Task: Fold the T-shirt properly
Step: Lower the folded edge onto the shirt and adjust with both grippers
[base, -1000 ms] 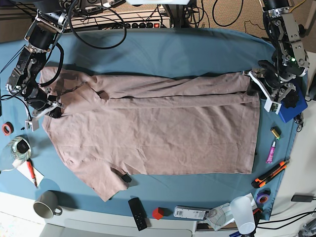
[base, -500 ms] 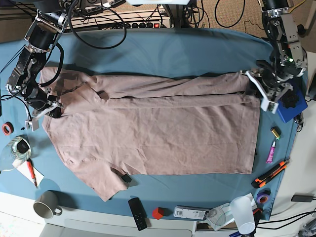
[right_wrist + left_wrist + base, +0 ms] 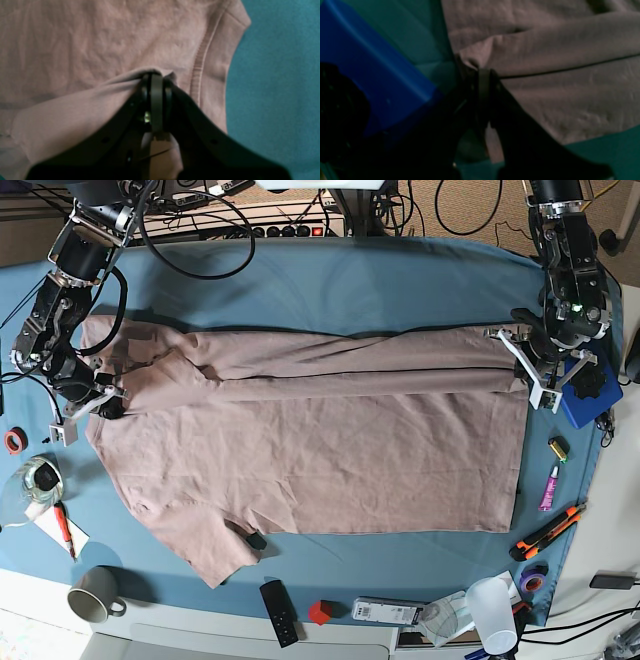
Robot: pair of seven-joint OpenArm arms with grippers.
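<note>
The dusty-pink T-shirt (image 3: 330, 450) lies spread across the teal table cloth (image 3: 380, 290), its far long edge folded over toward the middle. My left gripper (image 3: 527, 372) is at the hem end on the base view's right. The left wrist view shows that gripper (image 3: 483, 72) shut on the edge of the T-shirt (image 3: 570, 50). My right gripper (image 3: 108, 406) is at the collar end. In the right wrist view it (image 3: 156, 76) is shut on a raised fold of the T-shirt (image 3: 75, 50), beside the ribbed collar (image 3: 200, 62).
A blue box (image 3: 590, 395) stands just right of the left gripper, also the blue box (image 3: 370, 62) close in the wrist view. Along the near edge lie a mug (image 3: 95, 595), remote (image 3: 278, 610), red cube (image 3: 320, 612), plastic cup (image 3: 495, 610) and orange cutter (image 3: 548, 530). Cables (image 3: 200, 240) run along the back.
My left gripper moved slightly down at the hem and closed on the T-shirt's edge. The right gripper stayed shut on the fold by the collar.
</note>
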